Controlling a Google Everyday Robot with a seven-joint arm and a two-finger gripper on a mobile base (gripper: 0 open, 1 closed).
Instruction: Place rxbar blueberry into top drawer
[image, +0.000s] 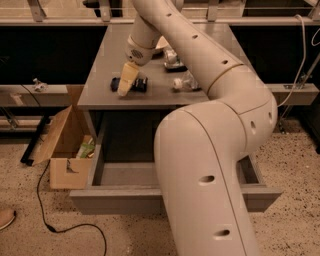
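Observation:
The rxbar blueberry (140, 84) is a small dark bar lying flat near the front left of the grey table (100, 60). My gripper (124, 86) hangs from the big cream arm and points down. It sits right over the bar's middle, so only the bar's two ends show. The top drawer (115, 201) under the table is pulled far out. The part of its inside that shows holds nothing. My arm hides the drawer's middle and right.
A clear plastic bottle (187, 82) lies on the table right of the bar, and a foil snack bag (172, 57) lies behind it. An open cardboard box (62, 145) stands on the floor left of the drawer. A black cable (50, 220) runs across the floor.

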